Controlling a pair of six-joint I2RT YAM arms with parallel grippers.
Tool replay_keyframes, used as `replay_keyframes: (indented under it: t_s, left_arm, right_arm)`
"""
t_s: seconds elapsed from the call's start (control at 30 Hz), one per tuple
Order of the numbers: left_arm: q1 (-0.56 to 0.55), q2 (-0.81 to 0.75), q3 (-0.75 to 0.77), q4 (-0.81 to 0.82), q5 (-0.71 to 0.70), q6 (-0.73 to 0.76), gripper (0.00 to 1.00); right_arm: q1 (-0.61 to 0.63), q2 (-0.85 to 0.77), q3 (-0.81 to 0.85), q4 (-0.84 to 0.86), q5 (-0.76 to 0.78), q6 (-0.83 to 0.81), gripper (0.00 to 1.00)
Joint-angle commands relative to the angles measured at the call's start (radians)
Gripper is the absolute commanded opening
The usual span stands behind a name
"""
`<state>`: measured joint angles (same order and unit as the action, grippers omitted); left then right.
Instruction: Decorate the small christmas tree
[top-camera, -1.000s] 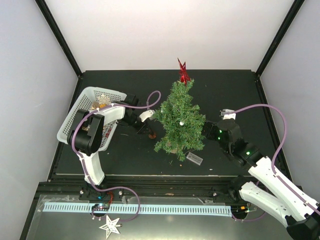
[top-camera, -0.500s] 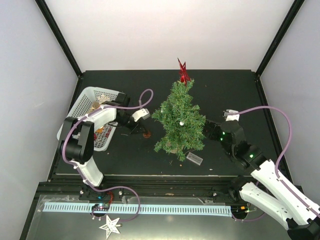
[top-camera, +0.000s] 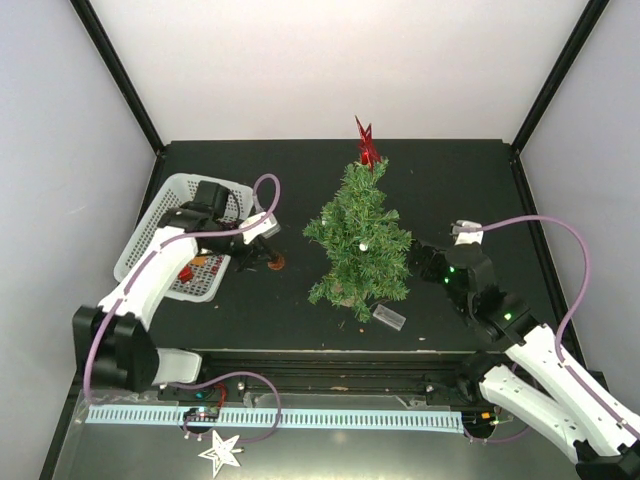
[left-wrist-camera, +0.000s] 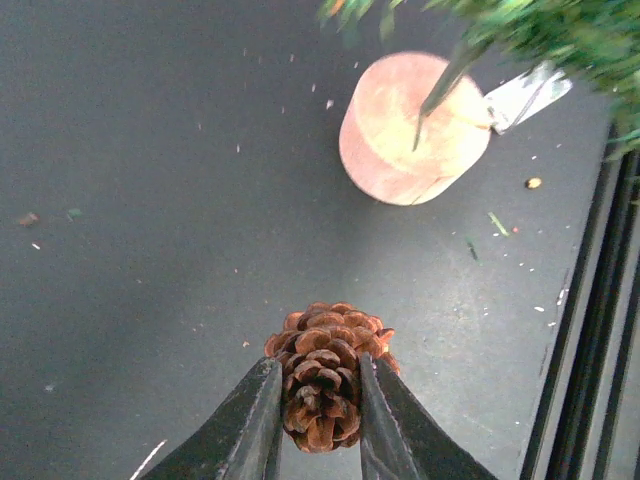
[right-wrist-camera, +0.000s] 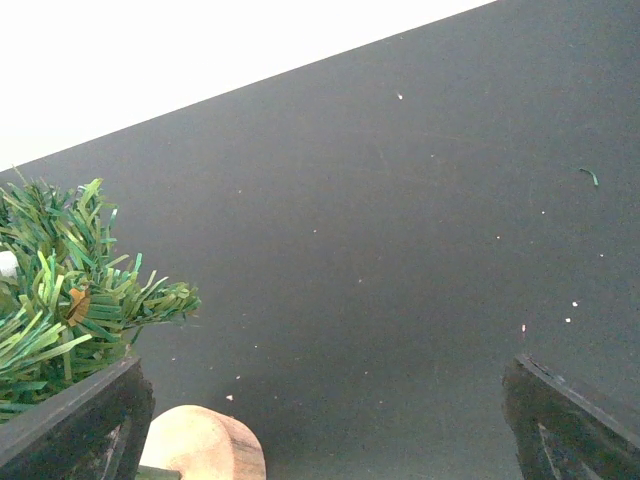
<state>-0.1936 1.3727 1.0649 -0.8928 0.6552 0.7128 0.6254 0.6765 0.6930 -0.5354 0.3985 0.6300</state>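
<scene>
White plastic lattice basket at black desk's left edge. L jaws nearly shut, pinching brown pine cone. Small dark-green bristly christmas tree upright mid-desk w/ red star on top. R jaws wide open, holding nothing, just right of tree.

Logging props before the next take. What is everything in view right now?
tree: 1, dark green, mid-table, upright
star topper: 1, red, on the treetop
pine cone: 1, brown, left of the tree, gripped
basket: 1, white, table's far left
clear piece: 1, transparent, by the tree's foot
loose star: 1, white, below the table's near edge
table: 1, black
left gripper: 1, black, shut on the pine cone
right gripper: 1, black, open, right of the tree
</scene>
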Motion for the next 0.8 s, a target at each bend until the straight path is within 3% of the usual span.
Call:
replay_keyframes:
  t_s: [0.0, 0.23, 0.43, 0.77]
  left_arm:
    - [0.001, -0.135, 0.099, -0.156, 0.020, 0.050, 0.23]
    - [-0.077, -0.256, 0.284, -0.300, 0.051, 0.089, 0.25]
    - [-0.284, -0.244, 0.433, -0.314, 0.037, 0.016, 0.26]
    - [-0.575, -0.151, 0.526, -0.301, -0.026, -0.048, 0.26]
  right_arm:
    - [-0.008, -0.015, -0.006, -0.005, 0.020, -0.003, 0.96]
    - [-0.007, -0.009, -0.002, 0.003, 0.007, 0.000, 0.96]
    - [-0.008, -0.012, -0.016, 0.009, -0.006, 0.020, 0.96]
    - [-0.008, -0.047, -0.040, 0.002, -0.011, 0.025, 0.96]
